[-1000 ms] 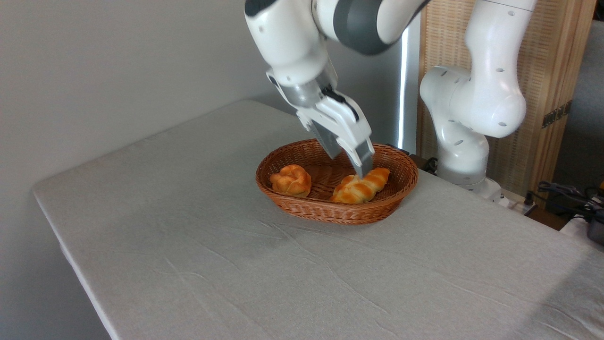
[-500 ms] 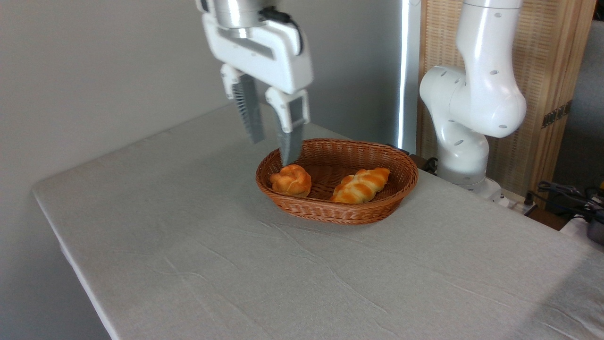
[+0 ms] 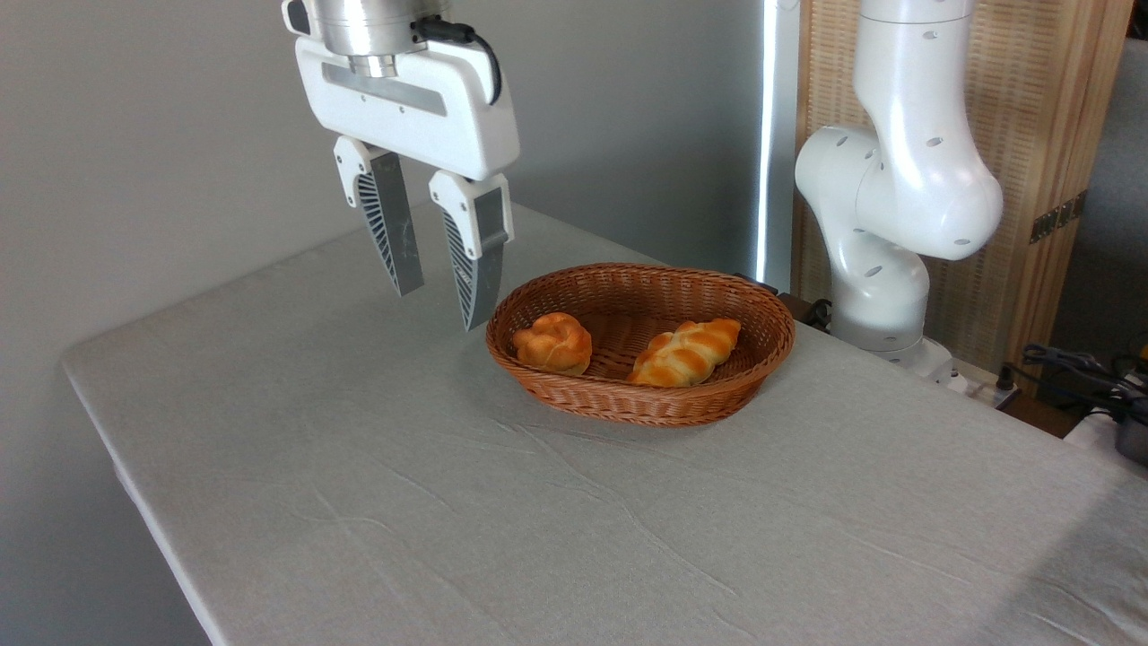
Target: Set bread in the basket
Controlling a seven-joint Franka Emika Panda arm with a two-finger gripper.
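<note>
camera view: bread (image 3: 686, 352) inside basket (image 3: 574, 399), parted jaws beyond its left rim

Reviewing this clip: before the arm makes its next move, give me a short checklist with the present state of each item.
1. Braided bread lies inside the basket: ok.
2. Gripper holds nothing, its jaws apart: ok.
3. Gripper is clear of the basket, up in the air to the left of its rim: ok.
4. Round roll sits in the basket's left end, apart from the braided bread: ok.
5. Basket stands flat on the table, not tipped: ok.
6. Bread is settled firmly enough not to roll: cannot tell from one view, though it appears to rest against the front wall.
</note>
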